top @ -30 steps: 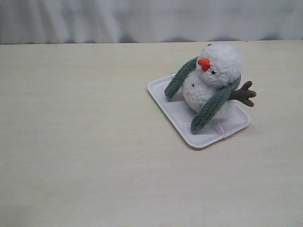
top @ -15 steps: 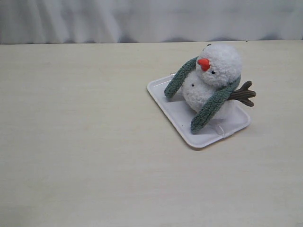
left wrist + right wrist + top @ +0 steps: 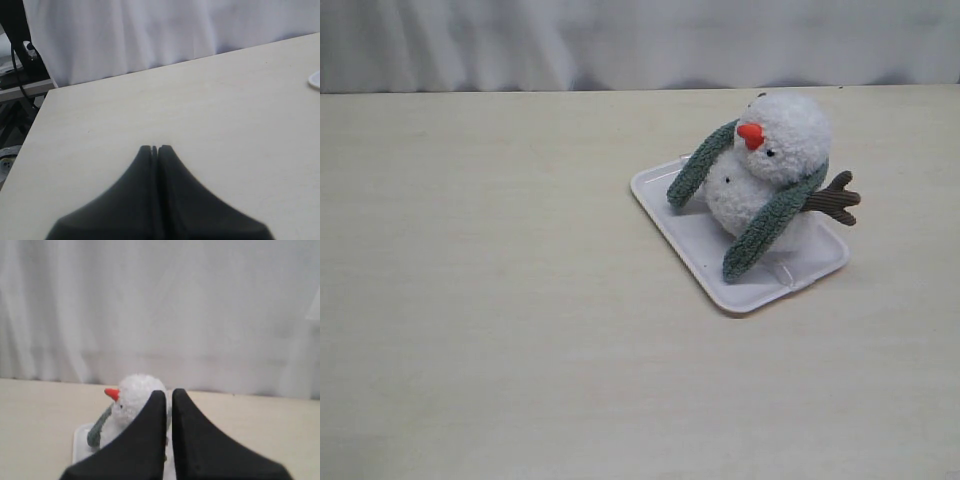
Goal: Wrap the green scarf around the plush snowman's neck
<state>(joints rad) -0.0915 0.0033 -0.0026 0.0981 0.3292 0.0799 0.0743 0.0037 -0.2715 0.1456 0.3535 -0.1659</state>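
- My left pincer (image 3: 154, 148) and right pincer (image 3: 168, 392) are both clenched and empty.
- The green scarf (image 3: 770, 224) merely drapes the plush snowman (image 3: 790, 135) near the table (image 3: 520, 300)'s far edge; any nudge may slide it off.

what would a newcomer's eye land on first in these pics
The fluffy white plush snowman with its orange nose stands out first, sitting on a white tray right of the table's middle in the exterior view. The green scarf lies around its neck, with both ends trailing down toward the tray. No arm shows in that view.
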